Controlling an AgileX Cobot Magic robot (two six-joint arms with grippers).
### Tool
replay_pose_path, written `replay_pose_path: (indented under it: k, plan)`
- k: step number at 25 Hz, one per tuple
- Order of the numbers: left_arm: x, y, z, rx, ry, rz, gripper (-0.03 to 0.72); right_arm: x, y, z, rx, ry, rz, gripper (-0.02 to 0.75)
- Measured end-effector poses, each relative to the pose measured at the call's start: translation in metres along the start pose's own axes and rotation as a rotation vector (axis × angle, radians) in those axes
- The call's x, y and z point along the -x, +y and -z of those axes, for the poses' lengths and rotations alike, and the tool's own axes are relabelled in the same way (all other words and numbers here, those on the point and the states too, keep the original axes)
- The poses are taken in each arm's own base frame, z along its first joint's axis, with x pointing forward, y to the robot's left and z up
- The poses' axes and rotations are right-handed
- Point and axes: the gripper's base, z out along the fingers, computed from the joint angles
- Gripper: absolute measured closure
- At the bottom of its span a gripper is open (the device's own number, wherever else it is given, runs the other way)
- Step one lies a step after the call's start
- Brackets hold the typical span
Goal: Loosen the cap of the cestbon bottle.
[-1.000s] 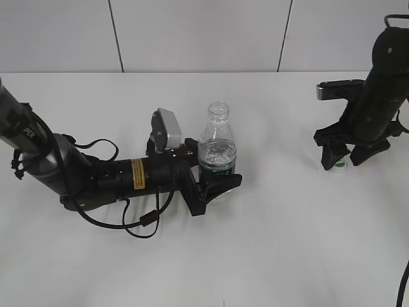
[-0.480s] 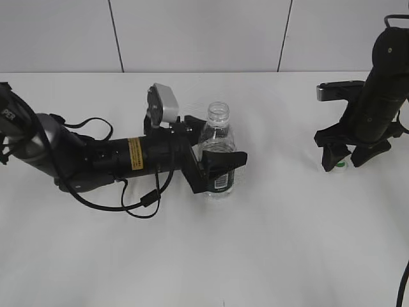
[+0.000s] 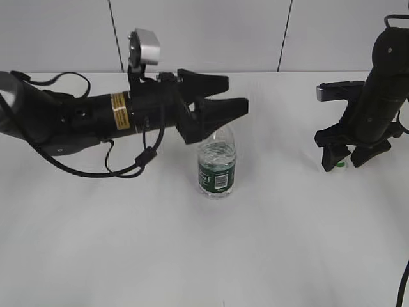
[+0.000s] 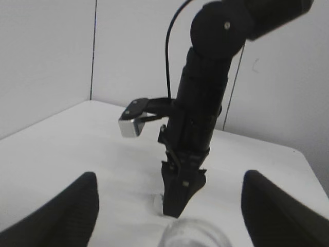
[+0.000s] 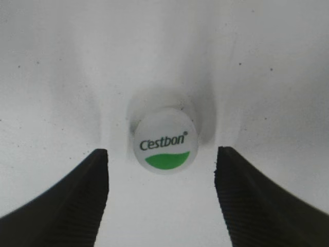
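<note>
The cestbon bottle (image 3: pixel 217 167) stands upright and uncapped on the white table, clear with a dark green label. Its open rim shows blurred at the bottom of the left wrist view (image 4: pixel 194 234). My left gripper (image 3: pixel 223 97) is open and empty, lifted above the bottle's neck. The cap (image 5: pixel 165 140), white with a green patch and "Cestbon" print, lies on the table at the right (image 3: pixel 340 164). My right gripper (image 3: pixel 348 155) is open, pointing down over the cap, with its fingers apart on either side of the cap (image 5: pixel 162 177).
The white table (image 3: pixel 204 256) runs back to a pale panelled wall (image 3: pixel 204 32). The right arm (image 4: pixel 200 103) stands upright across the table in the left wrist view.
My left gripper let go of the bottle and rose straight up. The bottle stays upright on the table. The right arm has not moved.
</note>
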Motion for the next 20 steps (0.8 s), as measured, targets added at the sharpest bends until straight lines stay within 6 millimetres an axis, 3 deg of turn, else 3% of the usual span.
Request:
replay_pose_path:
  k: [9,15,20]
  plan:
    - [0.083,-0.012,0.018,0.070,-0.068,-0.073,0.169,0.000,0.000,0.000,0.000,0.001,0.003,0.243]
    - [0.130,-0.009,0.044,0.445,0.063,-0.121,0.174,0.000,0.000,0.004,0.001,-0.001,0.006,0.242]
    - [0.151,0.003,0.082,0.767,0.133,-0.021,0.183,0.001,0.002,0.031,-0.008,-0.056,0.013,0.242]
